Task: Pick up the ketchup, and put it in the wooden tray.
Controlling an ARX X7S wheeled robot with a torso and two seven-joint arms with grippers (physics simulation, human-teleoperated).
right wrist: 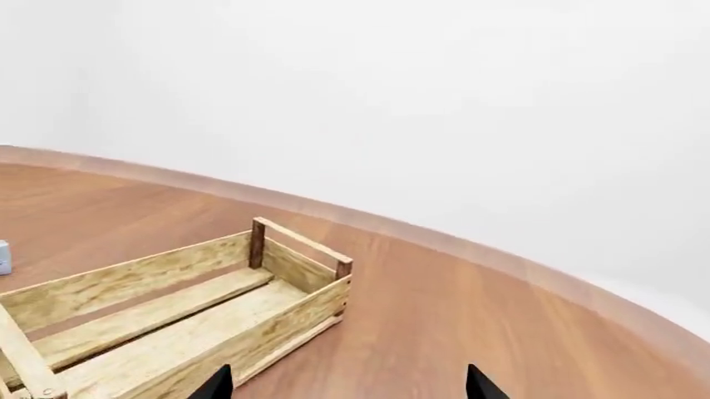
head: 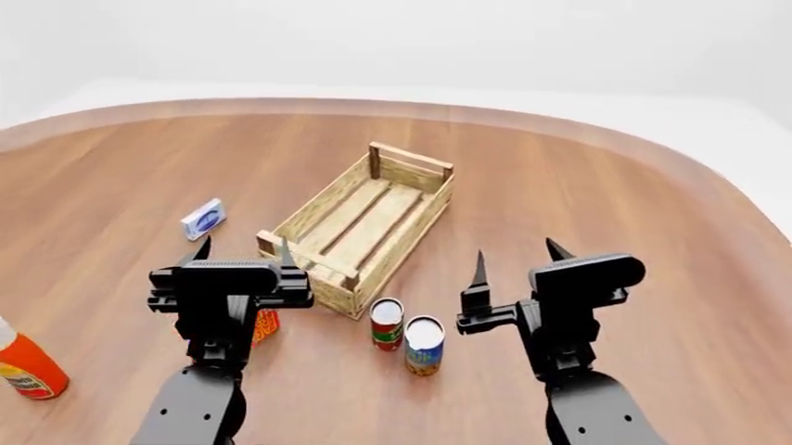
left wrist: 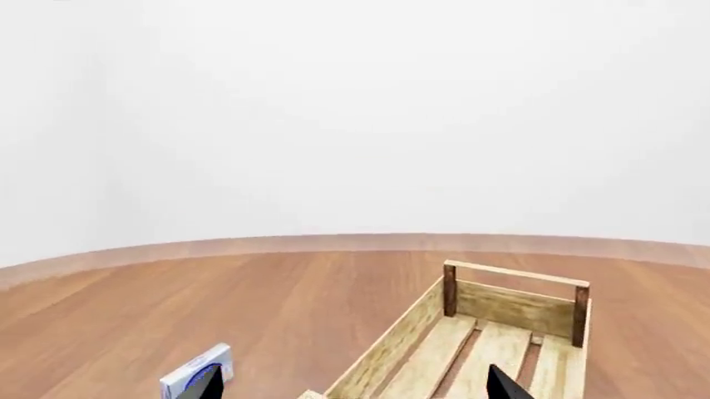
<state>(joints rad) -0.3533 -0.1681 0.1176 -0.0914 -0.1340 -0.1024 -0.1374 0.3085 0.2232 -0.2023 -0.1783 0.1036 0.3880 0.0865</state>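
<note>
The ketchup [head: 22,366], an orange-red bottle with a small label, stands at the table's near left edge, partly cut off by the head view's border. The wooden tray [head: 364,222] sits in the middle of the table with nothing inside it; it also shows as the wooden tray [left wrist: 488,345] and the wooden tray [right wrist: 166,307] in the wrist views. My left gripper [head: 243,250] is open, raised near the tray's near-left corner, well to the right of the ketchup. My right gripper [head: 515,260] is open to the right of the tray, holding nothing.
Two cans [head: 407,335] stand side by side in front of the tray. A small white-and-blue box [head: 203,219] lies to the tray's left. A red-and-orange box [head: 265,324] peeks out behind my left arm. The round wooden table's edge [head: 693,167] curves away at the right.
</note>
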